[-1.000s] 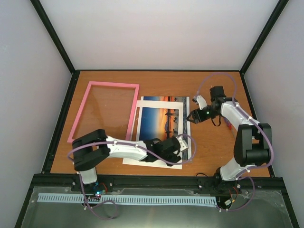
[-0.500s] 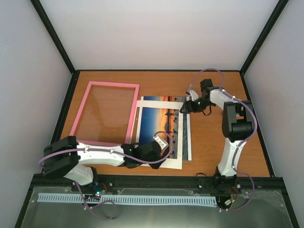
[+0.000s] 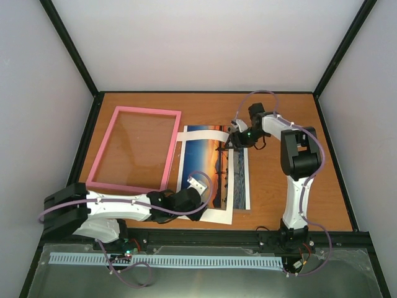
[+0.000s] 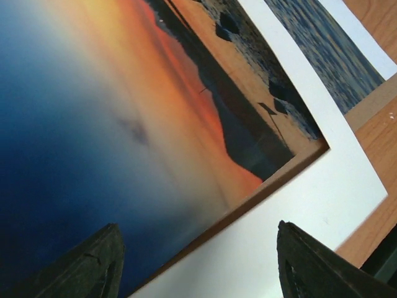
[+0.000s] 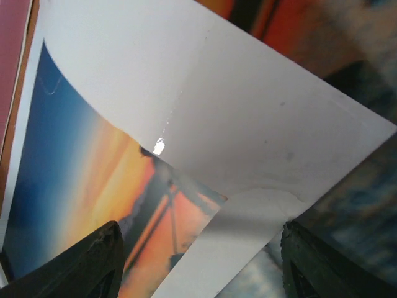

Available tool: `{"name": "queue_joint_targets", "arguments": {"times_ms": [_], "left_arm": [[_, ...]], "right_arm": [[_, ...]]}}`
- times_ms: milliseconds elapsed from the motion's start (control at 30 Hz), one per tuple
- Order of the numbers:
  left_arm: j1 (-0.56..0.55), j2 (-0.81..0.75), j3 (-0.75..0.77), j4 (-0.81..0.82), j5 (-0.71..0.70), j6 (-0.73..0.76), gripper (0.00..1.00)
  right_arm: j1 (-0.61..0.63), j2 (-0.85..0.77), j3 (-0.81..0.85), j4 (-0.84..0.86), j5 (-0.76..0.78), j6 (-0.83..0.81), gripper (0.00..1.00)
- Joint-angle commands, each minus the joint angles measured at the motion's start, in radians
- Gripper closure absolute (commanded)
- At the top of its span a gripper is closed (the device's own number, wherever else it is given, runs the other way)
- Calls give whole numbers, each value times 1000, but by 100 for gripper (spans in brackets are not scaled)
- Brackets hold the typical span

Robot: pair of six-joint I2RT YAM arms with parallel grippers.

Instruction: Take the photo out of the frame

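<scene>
Fingers [image 4: 93,261] of the left gripper [image 3: 201,186] stand spread and grasp nothing, poised over the near edge of the cream mat [image 3: 205,213]. A second ago that arm reached farther right. The right gripper [image 3: 232,141], its fingers [image 5: 99,254] likewise apart and empty, has swung in from the side to the mat's far right corner. The mat now sits skewed, its far edge curling up. The photo [image 3: 201,158] lies beneath it on the table [image 3: 279,112], beside the pink frame [image 3: 103,147].
</scene>
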Motion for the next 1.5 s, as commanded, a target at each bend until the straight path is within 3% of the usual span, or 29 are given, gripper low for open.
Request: {"name": "queue_joint_targets", "arguments": {"times_ms": [0, 500, 867, 1067, 1200, 1467], "left_arm": [[6, -59, -26, -13, -50, -49, 32], [43, -123, -42, -54, -115, -86, 30], [71, -61, -14, -34, -83, -43, 30], [105, 11, 24, -59, -64, -71, 29], [161, 64, 67, -141, -74, -163, 30], [285, 92, 65, -95, 56, -173, 32]], "right_arm": [[65, 21, -6, -36, -55, 1, 33], [183, -125, -125, -159, -109, -125, 33], [128, -331, -187, -288, 227, -223, 30], [-11, -311, -55, -232, 260, -234, 33], [-45, -295, -23, -79, 270, -233, 47], [-59, -167, 51, 76, 272, -163, 47]]}}
